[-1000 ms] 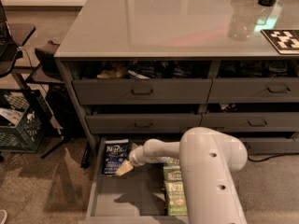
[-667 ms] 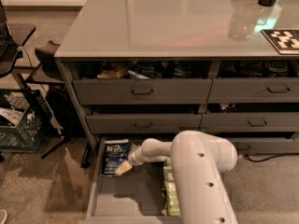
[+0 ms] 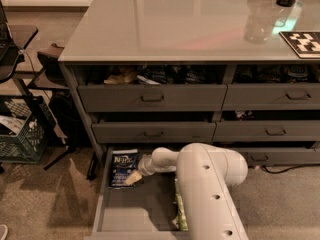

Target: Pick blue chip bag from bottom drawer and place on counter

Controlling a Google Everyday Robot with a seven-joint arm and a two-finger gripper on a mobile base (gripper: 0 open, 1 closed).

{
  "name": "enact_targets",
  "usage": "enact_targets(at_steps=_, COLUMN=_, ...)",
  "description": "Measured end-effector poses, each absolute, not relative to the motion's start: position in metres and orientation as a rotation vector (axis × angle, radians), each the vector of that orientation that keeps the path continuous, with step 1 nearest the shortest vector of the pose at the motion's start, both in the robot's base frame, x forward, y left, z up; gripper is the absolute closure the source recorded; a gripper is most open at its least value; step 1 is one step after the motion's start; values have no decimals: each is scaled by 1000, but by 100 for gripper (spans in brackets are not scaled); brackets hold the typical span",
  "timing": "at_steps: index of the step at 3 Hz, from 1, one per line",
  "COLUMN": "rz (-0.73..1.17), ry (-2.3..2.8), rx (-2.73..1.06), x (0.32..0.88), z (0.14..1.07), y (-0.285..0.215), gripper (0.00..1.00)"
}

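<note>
The blue chip bag (image 3: pixel 122 167) lies flat at the back left of the open bottom drawer (image 3: pixel 130 215), its white logo facing up. My gripper (image 3: pixel 133 177) reaches down into the drawer from the white arm and sits at the bag's lower right corner, touching or just over it. The counter (image 3: pixel 180 21) is the wide glossy grey top above the drawers.
A green chip bag (image 3: pixel 179 211) lies along the drawer's right side, partly under my arm (image 3: pixel 210 194). Two handled drawers (image 3: pixel 152 98) stand above, slightly open. A clear bottle (image 3: pixel 260 21) and a checkered marker (image 3: pixel 305 43) sit on the counter's right. A dark green crate (image 3: pixel 20 134) stands at left.
My arm's white body has shifted a little to the left. The gripper stays at the bag's lower right corner and the bag has not moved.
</note>
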State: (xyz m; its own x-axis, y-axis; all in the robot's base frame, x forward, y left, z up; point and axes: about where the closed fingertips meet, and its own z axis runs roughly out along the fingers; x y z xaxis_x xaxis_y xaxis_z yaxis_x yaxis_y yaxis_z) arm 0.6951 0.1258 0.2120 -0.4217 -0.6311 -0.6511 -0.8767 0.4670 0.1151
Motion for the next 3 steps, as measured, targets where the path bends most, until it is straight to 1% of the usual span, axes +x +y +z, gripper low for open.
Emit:
enact_targets(at_steps=1, rz=600, ry=2170, rx=-1259, x=692, z=185, y=140, gripper=0)
enact_targets(at_steps=3, rz=568, ry=2059, rx=-1347, x=684, z=148, y=192, gripper=0)
